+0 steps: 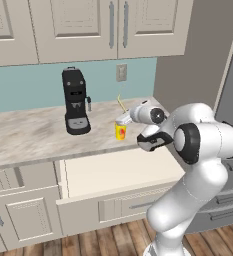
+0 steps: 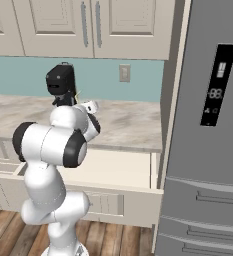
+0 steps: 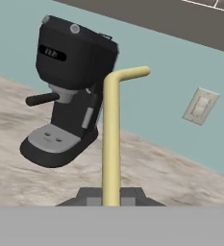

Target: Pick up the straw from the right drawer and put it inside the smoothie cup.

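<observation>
Claw point(image 3: 111, 196) clamped on the straw point(image 3: 111, 139) above the smoothie cup point(image 1: 120, 131)

At center frame in the left base view, the yellow cup stands on the counter point(image 1: 28, 135) right of the coffee machine point(image 1: 75, 101); the right drawer point(image 1: 118, 172) sits open below, lower center

Arm point(image 2: 53, 145) in front of open right drawer point(image 2: 115, 172); coffee machine point(image 2: 61, 82) on counter point(image 2: 130, 125) behind it, thin straw point(image 2: 77, 95) tip just beside; fridge point(image 2: 208, 140) at right

Matt yellow plastic-looking straw point(image 3: 111, 139), glossy black coffee machine point(image 1: 75, 101), marbled stone-look counter point(image 1: 28, 135), wood floor point(image 1: 113, 242).
</observation>
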Robot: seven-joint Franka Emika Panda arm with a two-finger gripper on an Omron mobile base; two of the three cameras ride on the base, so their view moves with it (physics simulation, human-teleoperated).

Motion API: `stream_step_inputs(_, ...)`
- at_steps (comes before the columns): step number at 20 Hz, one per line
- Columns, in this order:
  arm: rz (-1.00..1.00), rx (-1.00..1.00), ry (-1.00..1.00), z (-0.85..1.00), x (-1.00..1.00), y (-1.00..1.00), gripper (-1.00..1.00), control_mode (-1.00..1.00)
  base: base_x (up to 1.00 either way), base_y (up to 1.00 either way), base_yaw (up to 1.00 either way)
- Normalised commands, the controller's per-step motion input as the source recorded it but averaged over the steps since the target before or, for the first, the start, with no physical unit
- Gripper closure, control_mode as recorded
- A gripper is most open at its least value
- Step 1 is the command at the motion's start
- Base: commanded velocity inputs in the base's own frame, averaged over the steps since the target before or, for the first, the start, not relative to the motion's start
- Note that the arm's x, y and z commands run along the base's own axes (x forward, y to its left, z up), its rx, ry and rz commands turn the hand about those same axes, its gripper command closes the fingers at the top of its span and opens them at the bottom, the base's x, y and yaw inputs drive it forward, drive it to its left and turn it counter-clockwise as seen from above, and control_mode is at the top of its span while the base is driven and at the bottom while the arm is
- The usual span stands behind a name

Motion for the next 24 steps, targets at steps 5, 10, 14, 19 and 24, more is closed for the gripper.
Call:
stream_step_inputs(5,-0.03,0.0,0.0,-0.12,0.11,0.12,1.0,-1.0,0.0,0.0,0.0)
stream_step_inputs(10,-0.05,0.01,0.0,-0.16,0.2,0.01,1.0,-1.0,0.0,0.0,0.0)
stream_step_inputs(14,-0.05,0.04,0.0,-0.22,0.19,0.0,1.0,-1.0,0.0,0.0,0.0)
stream_step_inputs(19,-0.05,0.08,0.0,-0.29,0.15,0.0,1.0,-1.0,0.0,0.0,0.0)
stream_step_inputs(24,-0.04,0.08,0.0,-0.25,0.12,0.03,1.0,-1.0,0.0,0.0,0.0)
